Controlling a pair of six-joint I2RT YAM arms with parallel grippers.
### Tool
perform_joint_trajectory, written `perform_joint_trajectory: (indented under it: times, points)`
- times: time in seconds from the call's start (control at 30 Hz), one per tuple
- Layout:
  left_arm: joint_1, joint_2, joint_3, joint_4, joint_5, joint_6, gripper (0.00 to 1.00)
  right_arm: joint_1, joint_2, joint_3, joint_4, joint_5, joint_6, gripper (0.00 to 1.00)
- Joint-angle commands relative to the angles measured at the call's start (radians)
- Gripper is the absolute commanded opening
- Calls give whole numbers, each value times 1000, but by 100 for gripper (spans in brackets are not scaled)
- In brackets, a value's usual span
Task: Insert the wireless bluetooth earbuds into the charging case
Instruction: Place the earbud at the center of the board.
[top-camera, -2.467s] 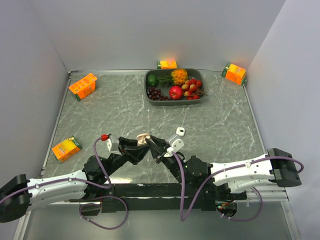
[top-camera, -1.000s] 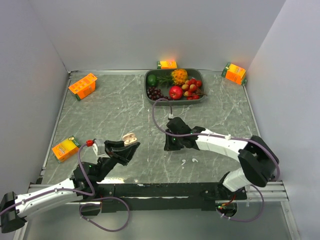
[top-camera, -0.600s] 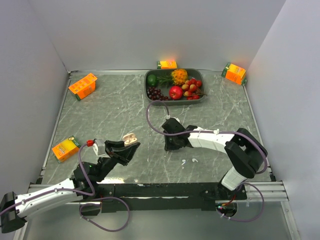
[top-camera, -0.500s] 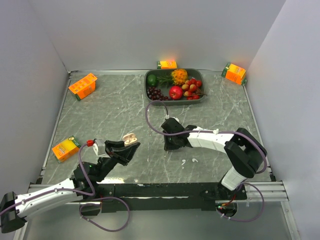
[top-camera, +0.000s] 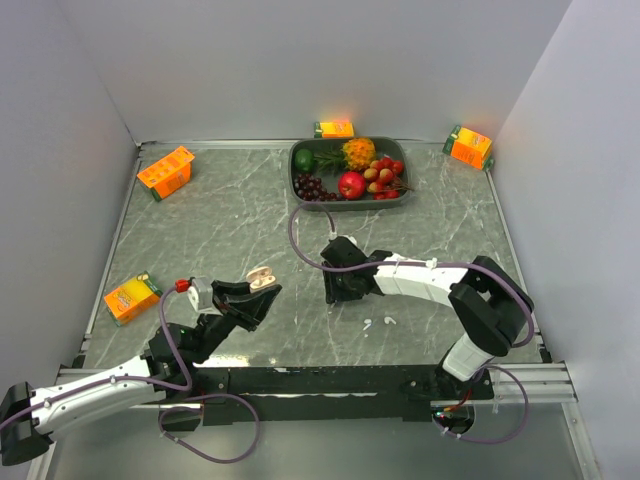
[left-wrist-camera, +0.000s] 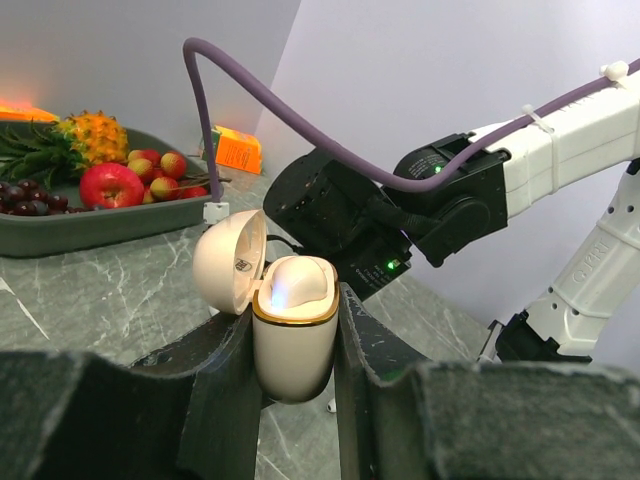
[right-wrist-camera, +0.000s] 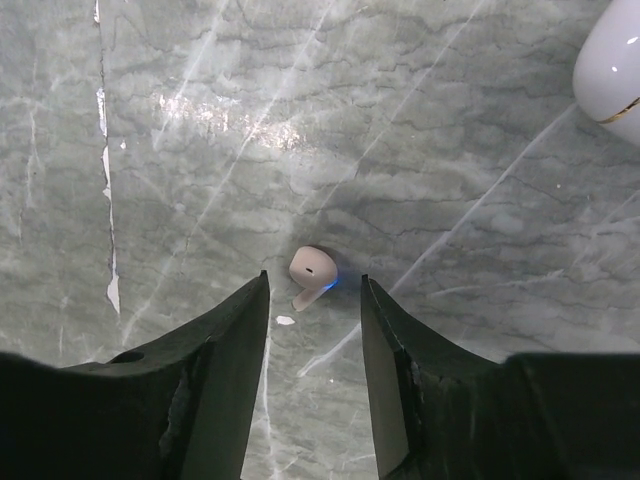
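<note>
Left fingers (left-wrist-camera: 352, 345) are closed on the charging case (left-wrist-camera: 293, 330), which is held upright above the surface (left-wrist-camera: 60, 290) with its lid hinged open. The right fingers (right-wrist-camera: 238, 350) are parted and set over 1 earbud (right-wrist-camera: 310, 272), which lies on the grey marbled surface between their tips, touched by neither. A blue glint is seen on it.

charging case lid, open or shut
Open: the lid stands swung back on its hinge, baring the top of the charging case.
</note>
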Motion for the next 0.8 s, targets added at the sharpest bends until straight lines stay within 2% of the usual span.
perform_joint_trajectory:
  times: [0.0,0.17,0.27,0.3,0.37,0.4,0.43,0.57,0.67,0.73,0.77]
  points:
    - [-4,5,-21,36,14,1,1,10,-36,58,-35,24,5,51]
    - [-4,-7,-15,24,19,1,1,12,-103,109,-105,36,54,52]
    - [-3,-15,-12,17,19,6,1,9,-137,150,-160,62,156,55]
    - [-3,-16,-12,15,19,6,1,5,-155,161,-174,90,190,66]
    - [-4,-22,-12,12,23,3,1,-11,-178,163,-183,75,247,81]
    - [-4,-24,-12,9,25,-2,1,-19,-198,155,-174,29,247,98]
    - [-3,-30,-12,7,28,-3,1,-27,-212,144,-145,8,241,99]
    - [-4,-45,-15,0,31,-10,1,-85,-246,75,-41,-115,354,99]
    - [-4,-61,-10,-17,31,-7,1,-119,-255,43,-9,-141,428,74]
    - [-4,-74,-10,-34,31,-7,1,-114,-234,102,-89,-126,407,71]
    - [-4,-79,-13,-37,28,-7,1,-113,-215,141,-145,-112,387,66]
